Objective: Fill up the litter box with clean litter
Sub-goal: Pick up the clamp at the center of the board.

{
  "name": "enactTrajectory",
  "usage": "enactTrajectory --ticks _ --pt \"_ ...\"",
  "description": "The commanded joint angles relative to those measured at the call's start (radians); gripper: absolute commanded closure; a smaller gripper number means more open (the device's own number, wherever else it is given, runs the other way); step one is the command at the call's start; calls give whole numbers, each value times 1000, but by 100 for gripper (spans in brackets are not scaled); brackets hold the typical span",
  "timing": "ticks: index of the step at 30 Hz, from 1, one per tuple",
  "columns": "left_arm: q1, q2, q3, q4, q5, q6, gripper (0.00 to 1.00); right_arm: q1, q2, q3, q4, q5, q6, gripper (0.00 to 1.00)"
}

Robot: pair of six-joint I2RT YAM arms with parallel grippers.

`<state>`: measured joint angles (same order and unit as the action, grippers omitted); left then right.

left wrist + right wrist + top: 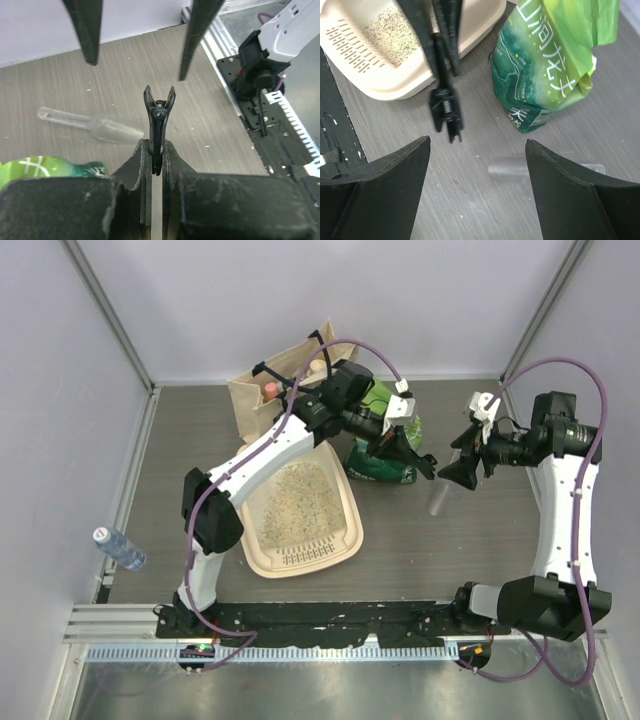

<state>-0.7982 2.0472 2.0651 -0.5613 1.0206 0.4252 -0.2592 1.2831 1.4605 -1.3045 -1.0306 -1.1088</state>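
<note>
Centre-left in the overhead view, the litter box (300,558) lies lengthwise roughly top to bottom, slotted end lowest, clean litter (295,500) inside. My left gripper (156,157) pinches a black clip (159,117); my right gripper (477,150) gapes wide.

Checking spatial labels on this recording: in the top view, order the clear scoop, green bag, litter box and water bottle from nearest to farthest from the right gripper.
From the right gripper:
1. clear scoop, just below it in the view, towards the arm bases.
2. green bag, to its left.
3. litter box, farther left, past the bag.
4. water bottle, by the far left edge.
</note>
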Motion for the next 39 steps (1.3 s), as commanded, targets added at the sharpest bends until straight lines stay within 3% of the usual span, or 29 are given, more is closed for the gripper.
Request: enactTrajectory --ticks 1,6,15,21,27,39 --pt "21 -21 61 -101 -17 173 100 9 -47 11 -200 -63 -178 17" --pt "22 -29 47 -115 -34 228 100 51 -79 -72 -164 -68 -195 21" --pt "10 -36 55 -114 -36 227 100 89 -133 -156 212 -88 145 27" --pt "7 -30 63 -111 -37 224 100 126 -218 -264 488 -19 362 27" --pt "4 -25 72 -115 -34 221 100 132 -200 -255 493 -14 359 24" --pt "2 -16 90 -134 -25 210 100 169 -146 -226 438 -60 300 37"
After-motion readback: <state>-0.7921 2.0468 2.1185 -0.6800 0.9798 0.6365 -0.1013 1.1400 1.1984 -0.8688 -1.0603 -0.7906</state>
